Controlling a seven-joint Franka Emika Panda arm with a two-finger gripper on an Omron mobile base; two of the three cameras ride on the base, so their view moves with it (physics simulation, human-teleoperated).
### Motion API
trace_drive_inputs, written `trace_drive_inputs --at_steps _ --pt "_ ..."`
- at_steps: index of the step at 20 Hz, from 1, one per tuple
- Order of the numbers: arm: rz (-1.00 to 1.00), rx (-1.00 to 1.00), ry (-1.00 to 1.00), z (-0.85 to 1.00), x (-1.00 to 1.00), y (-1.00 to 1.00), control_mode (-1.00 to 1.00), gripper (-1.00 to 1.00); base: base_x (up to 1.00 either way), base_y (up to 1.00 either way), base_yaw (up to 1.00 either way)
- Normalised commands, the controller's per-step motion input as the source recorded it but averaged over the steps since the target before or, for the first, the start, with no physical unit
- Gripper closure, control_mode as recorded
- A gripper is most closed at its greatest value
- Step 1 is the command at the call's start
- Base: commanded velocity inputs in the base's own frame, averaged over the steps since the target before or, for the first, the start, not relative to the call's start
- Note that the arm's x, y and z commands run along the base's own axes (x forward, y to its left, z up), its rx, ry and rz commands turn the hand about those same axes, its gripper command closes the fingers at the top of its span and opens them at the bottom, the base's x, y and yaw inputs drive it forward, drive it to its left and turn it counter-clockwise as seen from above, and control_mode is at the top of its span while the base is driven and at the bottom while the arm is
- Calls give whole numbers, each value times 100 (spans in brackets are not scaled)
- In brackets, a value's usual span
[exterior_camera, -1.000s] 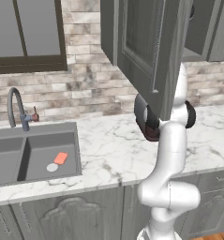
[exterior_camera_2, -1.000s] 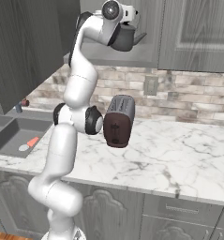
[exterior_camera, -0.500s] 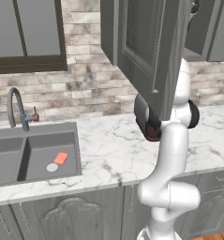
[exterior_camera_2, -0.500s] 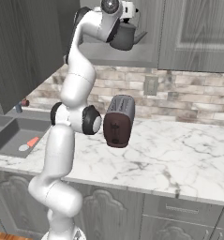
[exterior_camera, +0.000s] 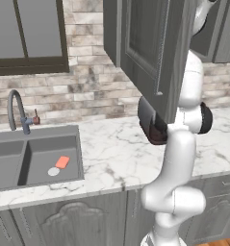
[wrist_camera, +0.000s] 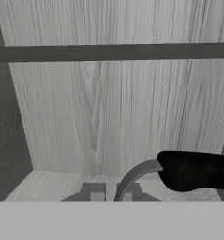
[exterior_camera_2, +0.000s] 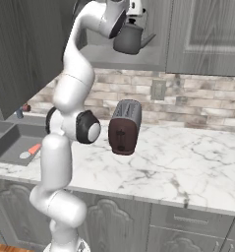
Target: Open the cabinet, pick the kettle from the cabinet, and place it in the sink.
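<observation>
The cabinet (exterior_camera_2: 138, 56) on the wall stands open, its door (exterior_camera: 155, 53) swung out toward me. Inside, on its pale shelf, is the small dark grey kettle (exterior_camera_2: 129, 39), spout pointing right. My gripper (exterior_camera_2: 134, 14) comes down on the kettle's top and is shut on the handle. In the hand view the gripper (wrist_camera: 112, 192) has its tips close together around the kettle's grey arched handle (wrist_camera: 137, 174), with the black grip (wrist_camera: 193, 171) just to the right. The dark double-basin sink (exterior_camera: 34, 144) lies low at the left, also seen as the sink (exterior_camera_2: 6, 142).
A dark grey-and-maroon toaster (exterior_camera_2: 125, 127) stands on the white marble counter (exterior_camera_2: 188, 162) under the cabinet. An orange sponge (exterior_camera: 62, 162) and a small disc lie in the sink's right basin. The gooseneck faucet (exterior_camera: 15, 108) rises behind it. A window (exterior_camera: 25, 33) is above.
The hand has shifted a little up over the kettle inside the cabinet. The kettle, door and toaster stay where they were.
</observation>
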Motion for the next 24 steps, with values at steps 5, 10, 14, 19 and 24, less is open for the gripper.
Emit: trace_drive_inputs --at_steps 5,10,14,19,24 --pt "-2 1 -14 -28 -70 -1 -100 100 0 0 0" --pt "-1 4 -20 -34 -74 -2 -100 100 0 0 0" --pt "-1 5 -22 -32 -75 -3 -100 100 0 0 0" --pt "-2 0 -11 -23 -75 0 -100 100 0 0 0" --pt "-3 0 0 -12 -71 -1 -100 100 0 0 0"
